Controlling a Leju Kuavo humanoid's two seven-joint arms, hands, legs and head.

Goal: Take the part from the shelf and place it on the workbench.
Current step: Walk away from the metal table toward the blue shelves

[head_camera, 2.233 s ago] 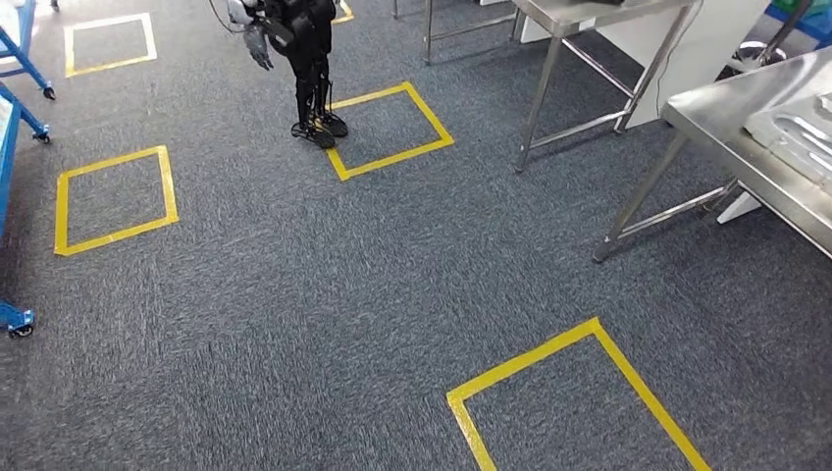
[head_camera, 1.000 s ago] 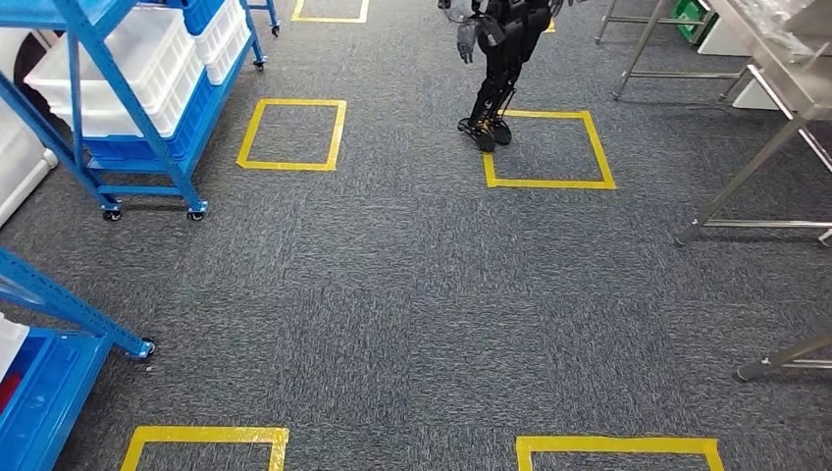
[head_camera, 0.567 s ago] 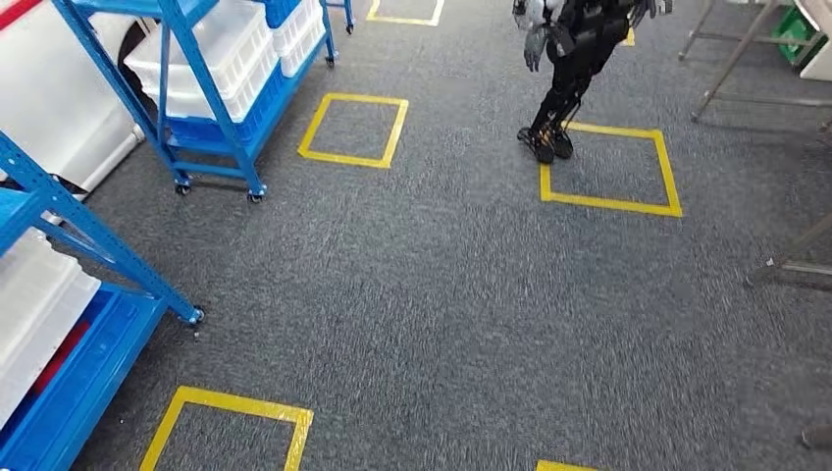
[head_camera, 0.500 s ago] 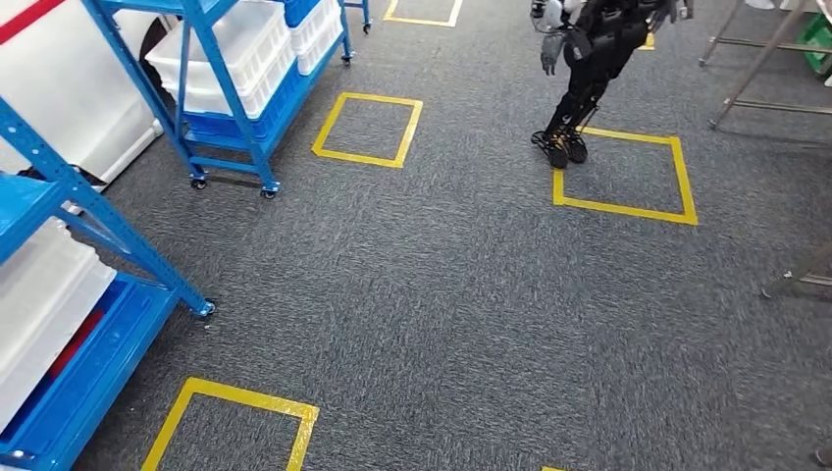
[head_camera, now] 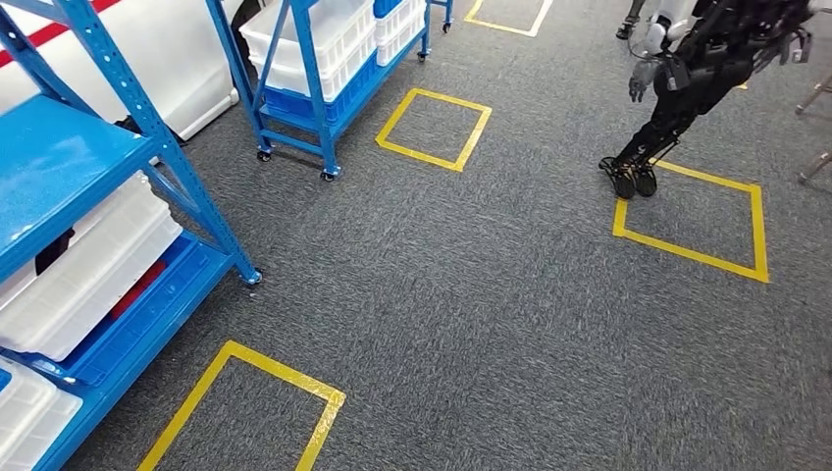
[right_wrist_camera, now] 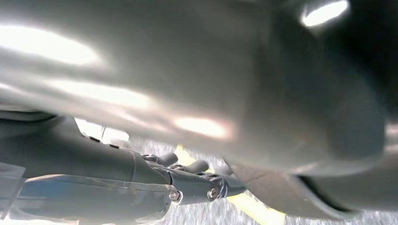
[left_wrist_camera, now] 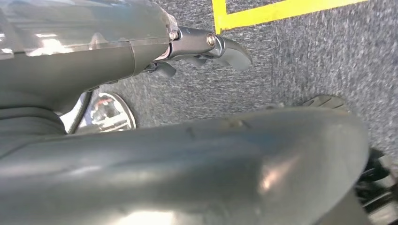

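Observation:
A blue shelf (head_camera: 147, 137) stands close at the left, with white bins (head_camera: 93, 260) on its lower levels and something red (head_camera: 137, 287) under one bin. A second blue shelf (head_camera: 314, 93) on castors, farther back, carries more white bins (head_camera: 329, 29). I cannot make out a part in any bin. My left hand (left_wrist_camera: 202, 47) hangs by my side over the carpet, fingers loosely stretched and holding nothing. My right hand (right_wrist_camera: 187, 180) hangs the same way, with nothing in it.
Another dark humanoid robot (head_camera: 687, 78) stands at the corner of a yellow taped square (head_camera: 692, 211) at the right. More taped squares (head_camera: 432, 128) mark the grey carpet, one near my feet (head_camera: 245, 412). Metal table legs (head_camera: 814, 169) show at the right edge.
The camera has swung left: the steel workbenches have slid out to the right, and the blue shelves have come in from the left and grown nearer.

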